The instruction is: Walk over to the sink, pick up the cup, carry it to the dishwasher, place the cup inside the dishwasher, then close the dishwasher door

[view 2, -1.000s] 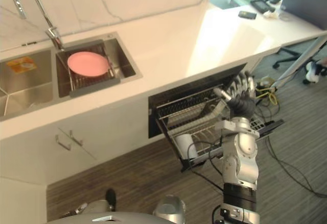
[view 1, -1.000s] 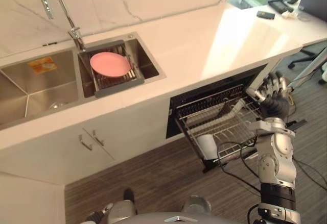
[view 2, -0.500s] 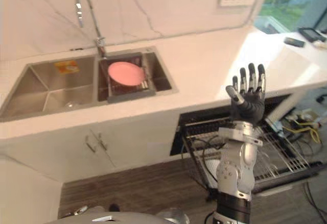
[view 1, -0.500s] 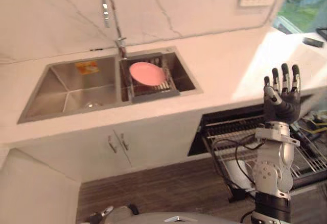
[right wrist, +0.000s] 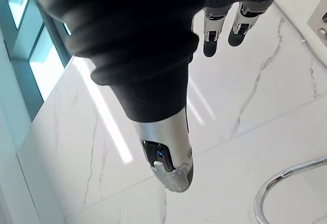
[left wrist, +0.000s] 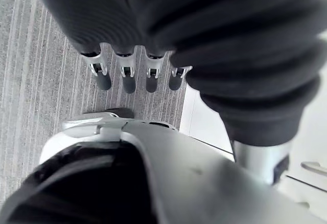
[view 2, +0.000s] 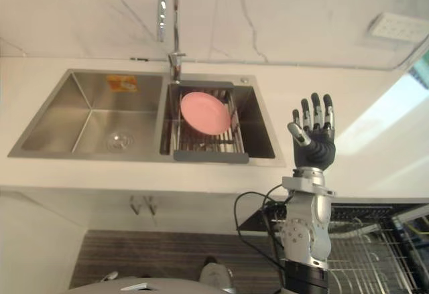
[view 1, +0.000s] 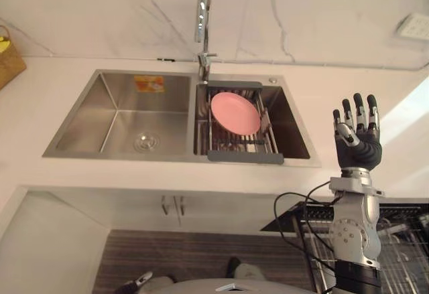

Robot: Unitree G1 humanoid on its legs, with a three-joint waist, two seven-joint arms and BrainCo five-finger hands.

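Cup: neither hand has it, and where it lies I cannot tell. The sink [view 1: 87, 116] in the middle of the frame has a bare left basin. Its right basin carries a grey rack [view 1: 244, 155] with a pink plate [view 1: 234, 113] on it, under the faucet [view 1: 203, 13].

The right hand [view 1: 358, 143] is raised at the right of the frame over the white surface [view 1: 40, 167], fingers spread straight and holding nothing. The left hand [left wrist: 125, 78] hangs toward the floor in its wrist view, fingers straight and side by side, also holding nothing.

The dishwasher's wire rack [view 2: 362, 247] stands pulled out at the lower right of the frame, below the surface's edge and near the right arm.

Risks, as I judge them:
- **Wrong grasp:** a reach into the right basin would meet the plate, not a cup. That could tip the plate off its rack.
- **Knock on the way down:** lowering the raised right hand carelessly could strike the surface's edge or catch the rack's wires.
- **Door blocked:** with the rack drawn out, the door would jam against it if closed. The rack must be pushed in first.
- **Collision while walking:** a step toward the right of the frame may bump the protruding rack and jolt whatever sits in it.
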